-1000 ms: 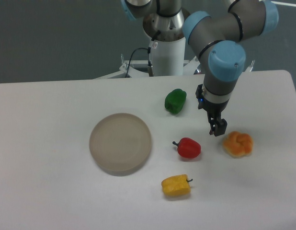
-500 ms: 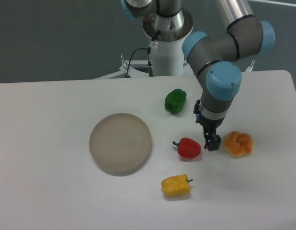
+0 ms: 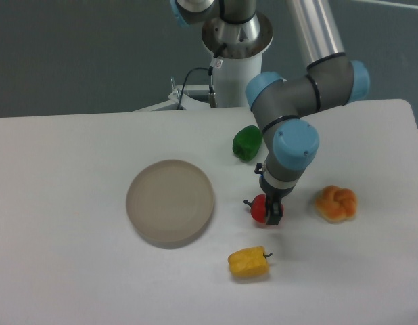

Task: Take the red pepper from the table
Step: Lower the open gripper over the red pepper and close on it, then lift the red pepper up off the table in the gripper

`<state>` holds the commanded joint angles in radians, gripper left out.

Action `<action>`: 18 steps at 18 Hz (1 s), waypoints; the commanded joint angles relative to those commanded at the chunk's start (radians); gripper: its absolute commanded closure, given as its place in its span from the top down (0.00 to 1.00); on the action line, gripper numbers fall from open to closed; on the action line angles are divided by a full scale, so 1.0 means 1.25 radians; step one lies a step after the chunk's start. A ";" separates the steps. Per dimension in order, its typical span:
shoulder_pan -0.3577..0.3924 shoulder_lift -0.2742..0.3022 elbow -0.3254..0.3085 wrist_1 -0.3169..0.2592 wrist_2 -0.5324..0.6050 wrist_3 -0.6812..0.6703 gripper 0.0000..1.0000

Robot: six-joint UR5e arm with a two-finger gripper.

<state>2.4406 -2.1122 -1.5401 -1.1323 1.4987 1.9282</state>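
While the arm (image 3: 290, 115) reaches down from the rear, its hand (image 3: 272, 214) sits right over the red pepper (image 3: 260, 208), hiding the pepper's right side; whether the fingers are closed on it or only straddle it cannot be told. That pepper rests on the white worktop (image 3: 74, 271), right of the round beige plate (image 3: 170, 202), with its dark stem pointing left. A green pepper (image 3: 246, 142) lies behind it, partly covered by the arm. Nearer the front lies a yellow pepper (image 3: 248, 263). An orange knotted bun (image 3: 335, 202) sits to the right, apart from the hand.
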 joint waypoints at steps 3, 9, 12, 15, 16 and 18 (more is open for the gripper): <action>-0.002 -0.018 0.001 0.026 -0.002 0.000 1.00; 0.002 -0.020 0.020 0.021 -0.002 0.034 0.45; 0.006 -0.006 0.042 0.004 0.012 0.030 0.44; 0.009 0.028 0.059 -0.037 0.045 0.017 0.44; 0.013 0.046 0.060 -0.051 0.047 0.007 0.44; 0.043 0.089 0.060 -0.103 0.041 -0.013 0.44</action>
<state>2.4940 -2.0006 -1.4650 -1.2605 1.5494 1.9115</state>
